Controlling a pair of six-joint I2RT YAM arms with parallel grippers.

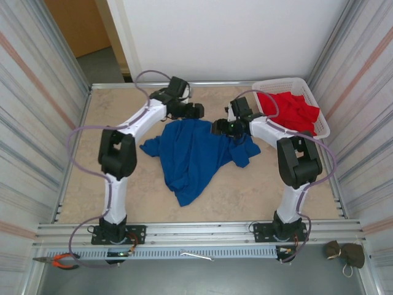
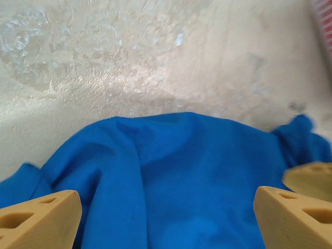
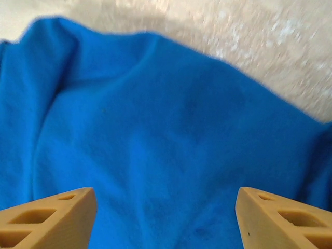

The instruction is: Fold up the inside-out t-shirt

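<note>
At the near left, orange-handled pliers (image 1: 60,262) are noted on the metal rail in front of the arm bases. The left arm is extended toward the far middle of the table (image 1: 264,193), and the left gripper (image 1: 195,111) is found at the far edge of the inside-out t-shirt (image 1: 193,153).

In the left wrist view, the left gripper (image 2: 168,210) is seen with its tan fingers (image 2: 41,218) spread wide. Nothing is clamped between them, and blue cloth (image 2: 187,171) lies beneath and ahead of them. Contact between fingers and fabric cannot be determined. Bare table surface (image 2: 129,57) is recorded beyond the cloth's far edge.

The t-shirt is found lying rumpled on the table's centre, between the two arms. It is broad at the far end and narrows to a point toward the near edge. A fold is observed jutting out to the left, and a bunched portion is observed on the right.

The right gripper (image 1: 221,128) is positioned over that right far portion of the shirt. In the right wrist view, the right gripper (image 3: 166,220) is likewise seen spread wide with its fingers (image 3: 49,220) gripping nothing. Creased blue fabric (image 3: 155,124) lies close below, and a strip of table (image 3: 270,46) is visible beyond it.

At the far right corner, a white basket (image 1: 322,126) is recorded with a red garment (image 1: 291,110) inside it, apart from the t-shirt. At the near right, a small brown item (image 1: 345,253) lies past the rail; its identity cannot be determined.
</note>
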